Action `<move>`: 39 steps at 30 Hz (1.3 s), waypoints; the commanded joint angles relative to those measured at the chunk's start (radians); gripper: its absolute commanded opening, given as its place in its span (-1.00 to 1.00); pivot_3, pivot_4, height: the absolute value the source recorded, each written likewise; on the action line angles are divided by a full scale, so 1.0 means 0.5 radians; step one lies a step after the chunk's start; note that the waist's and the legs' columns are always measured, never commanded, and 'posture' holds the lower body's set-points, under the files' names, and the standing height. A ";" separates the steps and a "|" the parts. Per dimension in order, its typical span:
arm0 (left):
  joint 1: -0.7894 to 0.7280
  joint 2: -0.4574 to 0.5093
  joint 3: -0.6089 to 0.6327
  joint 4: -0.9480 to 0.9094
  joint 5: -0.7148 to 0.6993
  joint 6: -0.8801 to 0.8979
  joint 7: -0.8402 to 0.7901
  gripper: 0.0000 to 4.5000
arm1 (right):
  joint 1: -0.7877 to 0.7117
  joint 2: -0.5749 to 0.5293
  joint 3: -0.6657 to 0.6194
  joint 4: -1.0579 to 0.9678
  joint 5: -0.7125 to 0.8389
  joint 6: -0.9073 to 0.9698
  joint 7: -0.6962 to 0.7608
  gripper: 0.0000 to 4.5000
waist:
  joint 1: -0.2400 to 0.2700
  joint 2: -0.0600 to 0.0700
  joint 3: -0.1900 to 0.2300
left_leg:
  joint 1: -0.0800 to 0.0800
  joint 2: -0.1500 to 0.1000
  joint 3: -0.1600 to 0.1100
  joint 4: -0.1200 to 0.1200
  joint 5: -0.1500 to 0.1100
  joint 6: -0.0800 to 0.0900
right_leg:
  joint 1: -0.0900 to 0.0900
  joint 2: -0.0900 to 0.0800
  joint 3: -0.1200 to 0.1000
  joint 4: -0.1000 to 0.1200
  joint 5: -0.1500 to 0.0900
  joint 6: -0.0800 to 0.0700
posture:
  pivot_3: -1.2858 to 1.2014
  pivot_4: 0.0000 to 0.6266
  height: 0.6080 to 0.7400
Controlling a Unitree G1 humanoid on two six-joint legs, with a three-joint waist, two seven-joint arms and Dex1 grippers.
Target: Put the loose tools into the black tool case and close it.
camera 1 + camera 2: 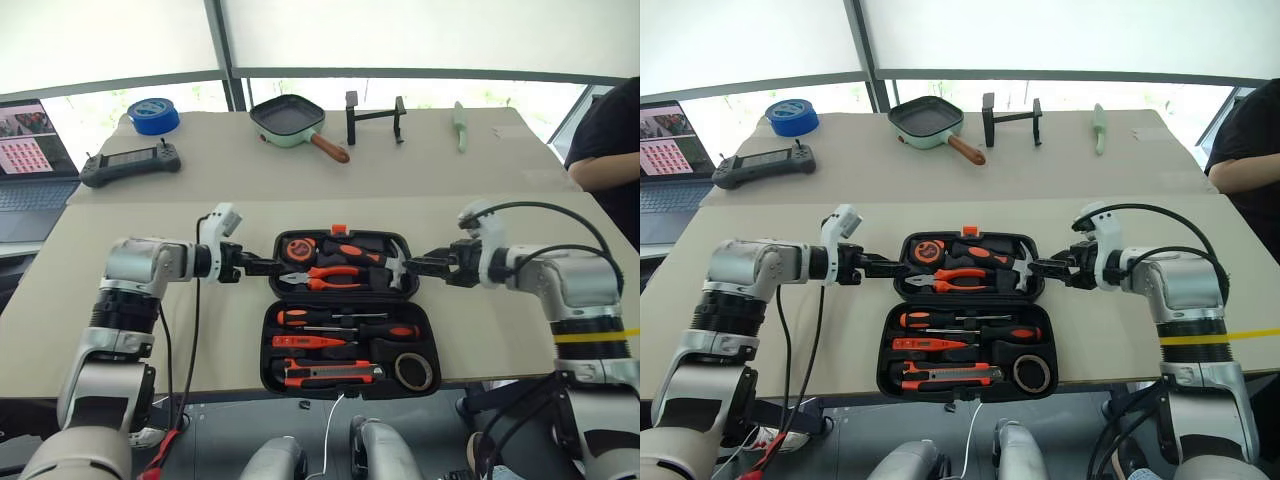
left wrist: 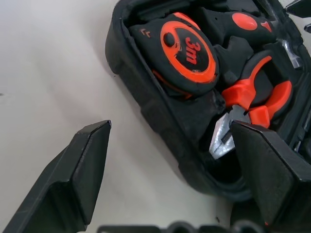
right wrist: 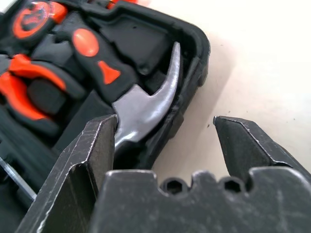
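A pale beige desk (image 1: pixel 150 330) stands below a bright window, with a second desk surface behind it. The black tool case (image 1: pixel 343 318) lies open flat at the near edge, screwdrivers (image 1: pixel 345 325), utility knife (image 1: pixel 330 376), tester pen (image 1: pixel 310 342) and small tape roll (image 1: pixel 414 371) seated in its near half. The left pincer (image 1: pixel 268 266) and right pincer (image 1: pixel 418 264) flank the case's far half, both spread and gripping nothing. Beyond the case sit a blue tape roll (image 1: pixel 153 115), controller (image 1: pixel 130 163), laptop (image 1: pixel 35 150) and green pan (image 1: pixel 290 121).
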 commanded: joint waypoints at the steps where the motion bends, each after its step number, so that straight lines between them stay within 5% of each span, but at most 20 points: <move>1: -0.044 -0.041 0.020 0.041 0.017 -0.052 0.070 0.54 | -0.049 0.006 0.021 -0.008 -0.023 0.030 -0.061 0.34 | -0.003 0.000 0.000 | 0.000 0.000 0.000 0.000 0.000 0.000 | 0.000 0.000 0.000 0.000 0.000 0.000 | 0.03 -0.52 1.00; 9: 0.009 -0.057 0.077 -0.023 -0.029 -0.023 0.103 -0.72 | -0.009 0.020 0.094 -0.072 -0.029 0.002 -0.085 -0.89 | -0.009 0.000 -0.004 | 0.006 0.000 0.000 0.005 0.000 -0.001 | 0.005 -0.001 0.001 -0.002 0.000 0.000 | 0.03 -0.52 1.00; 11: 0.025 -0.054 0.089 -0.051 -0.039 -0.007 0.103 -0.98 | -0.009 0.032 0.082 -0.081 -0.028 -0.001 -0.112 -1.00 | -0.009 0.001 -0.007 | 0.009 -0.001 0.000 0.005 0.000 0.000 | 0.009 -0.002 0.002 -0.002 0.000 0.000 | 0.03 -0.52 1.00; 18: 0.050 -0.077 0.117 -0.207 -0.064 -0.131 0.097 -0.99 | -0.113 0.120 -0.001 -0.085 -0.037 -0.085 -0.249 -1.00 | -0.023 0.001 -0.011 | 0.012 -0.001 0.001 0.005 0.000 -0.001 | 0.010 -0.002 0.004 -0.001 0.000 0.000 | 0.03 -0.52 1.00; 25: 0.011 -0.176 0.177 -0.343 0.035 -0.813 0.152 -0.99 | -0.232 0.272 -0.137 -0.086 -0.161 -0.638 -0.507 -1.00 | -0.013 0.000 -0.011 | 0.001 -0.002 0.001 0.006 0.001 -0.002 | -0.001 -0.002 0.002 0.000 0.001 0.000 | 0.03 -0.52 1.00; 39: 0.643 -0.146 0.143 -0.652 0.546 -2.138 0.482 -0.99 | 0.681 0.236 -0.116 -0.478 -0.580 -1.919 -0.645 -1.00 | -0.025 0.001 -0.011 | 0.000 -0.005 0.007 0.004 0.001 -0.003 | -0.017 -0.002 0.008 0.012 0.001 -0.002 | 0.03 -0.52 1.00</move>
